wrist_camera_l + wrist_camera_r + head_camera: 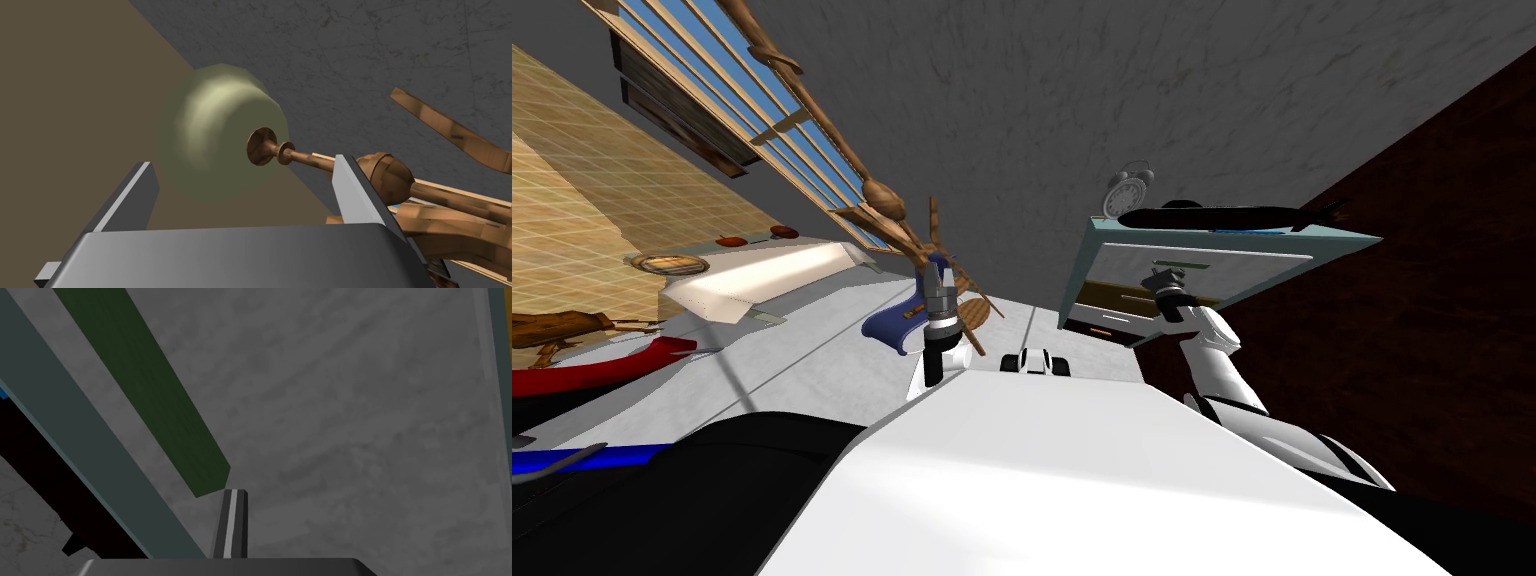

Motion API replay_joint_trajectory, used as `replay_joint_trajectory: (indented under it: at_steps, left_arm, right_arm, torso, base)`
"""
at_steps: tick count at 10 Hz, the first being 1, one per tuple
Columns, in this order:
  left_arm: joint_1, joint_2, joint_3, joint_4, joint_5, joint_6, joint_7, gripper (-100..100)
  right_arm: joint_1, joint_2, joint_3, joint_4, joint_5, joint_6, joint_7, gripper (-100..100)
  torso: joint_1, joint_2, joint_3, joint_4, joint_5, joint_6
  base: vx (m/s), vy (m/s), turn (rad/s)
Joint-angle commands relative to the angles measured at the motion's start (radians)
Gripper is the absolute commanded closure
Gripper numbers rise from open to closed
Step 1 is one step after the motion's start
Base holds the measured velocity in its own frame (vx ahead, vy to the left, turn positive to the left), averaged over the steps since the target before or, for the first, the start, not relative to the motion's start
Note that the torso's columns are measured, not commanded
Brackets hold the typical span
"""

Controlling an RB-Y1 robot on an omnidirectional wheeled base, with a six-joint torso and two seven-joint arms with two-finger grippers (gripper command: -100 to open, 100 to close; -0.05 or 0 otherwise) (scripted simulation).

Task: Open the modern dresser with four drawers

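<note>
My right tool (pixel 234 493) is clenched on nothing, its 2 fingers pressed together, the tip just beside the end of the green handle (pixel 150 388) on the dresser (pixel 1252 270), right of centre in the head view. My left tool (pixel 242 162) is released.

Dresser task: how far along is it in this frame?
Done: the approach to the dresser. In hand: the right end effector, fingers shut, sits at the end of the green handle on the grey drawer front, not gripping it. Remaining: grasp the handle and pull; no drawer plainly looks pulled out.
</note>
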Motion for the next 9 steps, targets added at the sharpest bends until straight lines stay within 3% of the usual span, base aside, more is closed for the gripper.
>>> replay_joint_trajectory:
  at_steps: [1,3,4,7,9]
  left_arm:
    - [0.000,0.000,0.000,0.000,0.000,0.000,0.000,0]
    - [0.000,0.000,0.000,0.000,0.000,0.000,0.000,0]
    - [0.000,0.000,0.000,0.000,0.000,0.000,0.000,0]
    - [0.001,0.000,0.000,0.000,0.000,0.000,0.000,0]
    - [0.001,0.000,0.000,0.000,0.000,0.000,0.000,0]
  right_arm:
    - [0.002,-0.014,0.008,-0.002,-0.006,0.001,-0.011,100]
    - [0.003,-0.017,0.010,-0.004,-0.007,0.002,-0.013,100]
    - [0.000,-0.034,0.014,0.005,-0.007,0.016,-0.015,-100]
    - [-0.004,-0.056,0.018,0.018,-0.006,0.035,-0.017,-100]
    - [-0.002,-0.053,0.018,0.013,-0.007,0.032,-0.018,-100]
  torso:
    - [0.000,-0.003,-0.002,-0.001,0.000,0.000]
    - [-0.003,-0.005,-0.003,-0.001,-0.001,0.000]
    - [-0.005,-0.012,-0.007,-0.003,-0.001,0.000]
    - [-0.006,-0.013,-0.008,-0.004,-0.002,0.000]
    - [-0.001,-0.001,-0.001,0.000,0.000,0.000]
  base:
    - [-0.189,0.063,-0.024]
    - [-0.144,0.054,-0.017]
    - [0.071,-0.007,0.061]
    - [0.155,-0.055,0.047]
    - [0.052,-0.024,0.008]
